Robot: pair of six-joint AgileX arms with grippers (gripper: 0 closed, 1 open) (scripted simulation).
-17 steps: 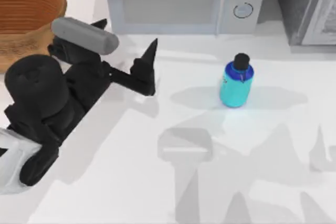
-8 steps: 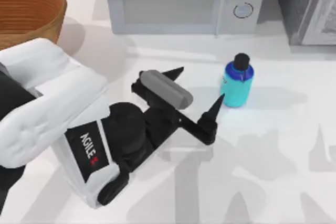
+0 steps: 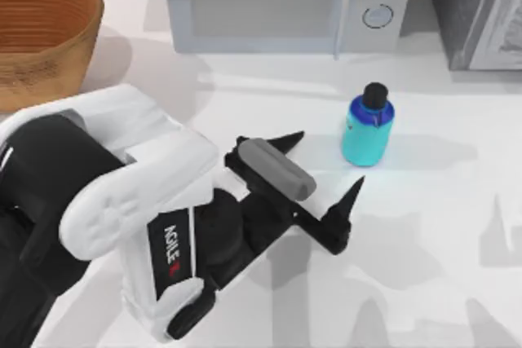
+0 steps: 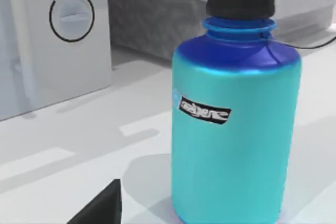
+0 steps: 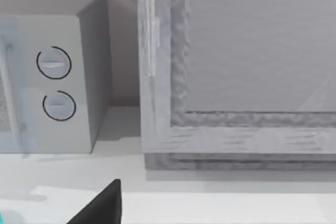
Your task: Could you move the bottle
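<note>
The bottle (image 3: 367, 132) is small and cyan, with a dark blue shoulder and a black cap. It stands upright on the white table, right of centre, in front of the microwave. My left gripper (image 3: 325, 162) is open and low over the table, just left of and in front of the bottle. Its two black fingertips (image 3: 356, 188) point toward the bottle and nothing is between them. The left wrist view has the bottle (image 4: 236, 129) close ahead, upright, with a small label. My right gripper (image 5: 102, 205) is parked, facing the microwave and a grey cabinet.
A woven basket (image 3: 41, 30) stands at the back left. A grey microwave (image 3: 277, 2) lines the back edge, and a grey cabinet (image 3: 481, 10) fills the back right corner. My left arm's white body covers the front left of the table.
My left arm has swung from beside the basket rightward across the table. Its open gripper has come up close to the bottle. The bottle has not moved.
</note>
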